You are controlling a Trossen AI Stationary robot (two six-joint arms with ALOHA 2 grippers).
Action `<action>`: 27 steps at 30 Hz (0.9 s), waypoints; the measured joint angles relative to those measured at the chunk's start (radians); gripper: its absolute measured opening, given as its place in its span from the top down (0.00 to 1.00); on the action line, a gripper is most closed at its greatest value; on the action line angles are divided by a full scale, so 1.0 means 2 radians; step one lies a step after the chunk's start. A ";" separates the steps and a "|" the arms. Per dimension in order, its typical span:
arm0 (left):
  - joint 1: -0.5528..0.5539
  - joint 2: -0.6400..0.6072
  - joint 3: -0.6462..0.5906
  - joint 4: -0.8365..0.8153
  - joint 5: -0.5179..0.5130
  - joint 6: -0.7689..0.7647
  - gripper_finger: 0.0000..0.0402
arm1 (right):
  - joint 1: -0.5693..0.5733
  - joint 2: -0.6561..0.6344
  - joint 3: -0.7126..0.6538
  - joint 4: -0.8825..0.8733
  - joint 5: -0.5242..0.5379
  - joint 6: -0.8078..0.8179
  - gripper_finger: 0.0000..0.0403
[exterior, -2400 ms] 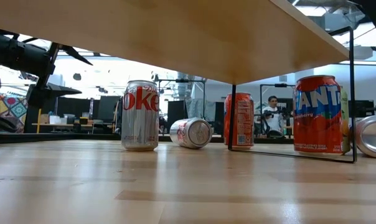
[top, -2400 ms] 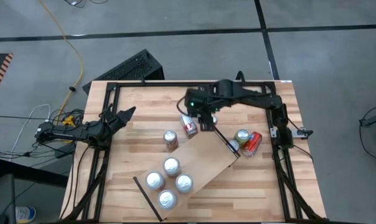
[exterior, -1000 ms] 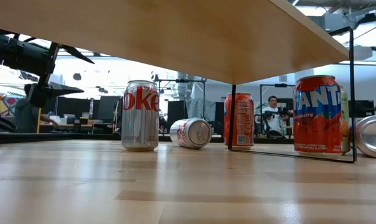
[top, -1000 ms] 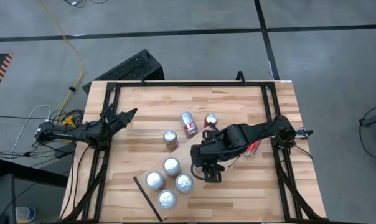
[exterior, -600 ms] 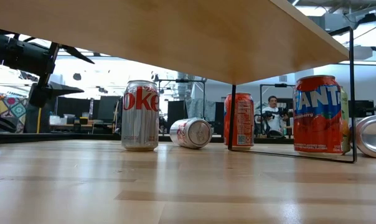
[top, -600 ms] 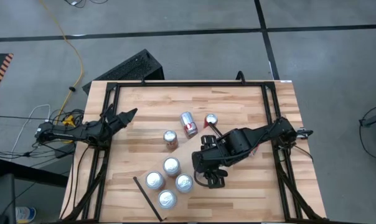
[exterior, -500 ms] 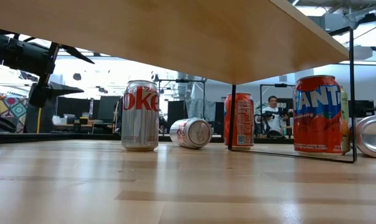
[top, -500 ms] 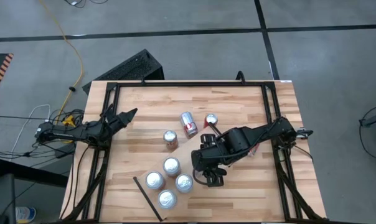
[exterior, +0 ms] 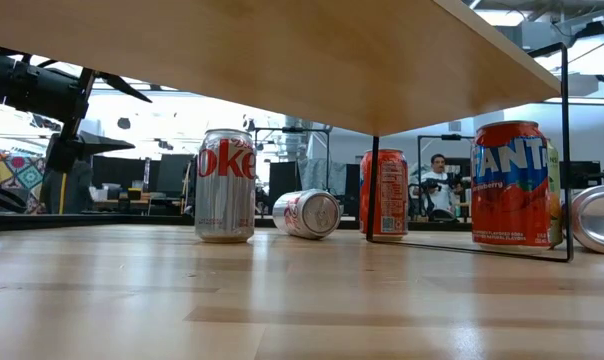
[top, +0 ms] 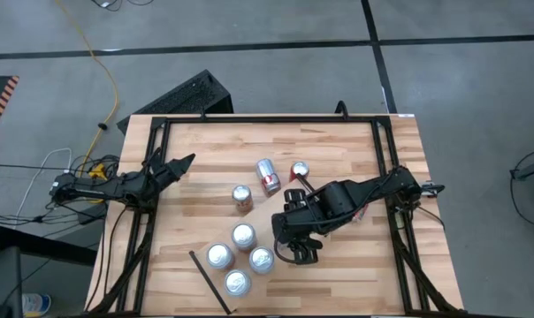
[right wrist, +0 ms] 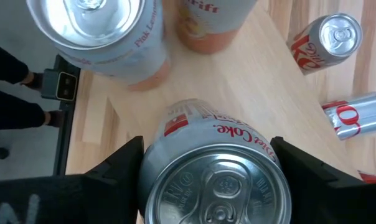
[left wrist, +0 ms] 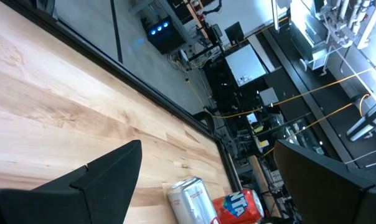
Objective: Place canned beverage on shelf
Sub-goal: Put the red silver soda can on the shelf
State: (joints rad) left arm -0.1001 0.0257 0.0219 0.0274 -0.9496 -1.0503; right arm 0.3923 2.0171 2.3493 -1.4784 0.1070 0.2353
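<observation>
Right gripper (top: 299,252) reaches over the shelf (top: 240,259), just beside the four upright cans grouped at the board's near-left part. Its fingers (right wrist: 116,169) are clamped on either side of a Diet Coke can (right wrist: 216,180), held upright with the silver top and pull tab facing the wrist camera. Whether this can's base touches the board cannot be told.

In the right wrist view, two pale cans stand just past the held can: a pink-lemon can (right wrist: 98,31) and a peach-coloured can (right wrist: 213,22). Farther off, a second Diet Coke can (right wrist: 329,38) stands on the tabletop (top: 205,150), and a lying Coke can (right wrist: 362,115) rests on its side beside it.

From above, the lying can sits near the table's middle, with a silver-topped red can (top: 300,170) upright just beside it.

Low view: the shelf's underside spans the top of the frame, raised on a thin black leg frame (exterior: 567,150). Beyond it stand a silver Diet Coke can, the can on its side, an orange can (exterior: 384,193) and a Fanta strawberry can (exterior: 510,183). Another silver can (exterior: 598,218) lies at the right edge.

Left gripper (top: 183,163) hangs at the table's left edge, well apart from all cans, fingers (left wrist: 110,177) spread wide and holding nothing.
</observation>
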 joint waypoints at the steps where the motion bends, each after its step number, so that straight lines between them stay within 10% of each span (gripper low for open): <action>1: 0.000 0.000 0.000 0.000 0.000 0.000 0.13 | 0.000 0.000 0.000 0.001 0.000 0.000 0.34; 27: 0.000 0.000 0.000 0.000 0.000 0.008 0.13 | 0.008 0.000 0.000 0.004 -0.017 -0.005 0.34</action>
State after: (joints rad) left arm -0.1001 0.0258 0.0223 0.0276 -0.9497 -1.0348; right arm 0.4092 2.0171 2.3493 -1.4712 0.0735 0.2251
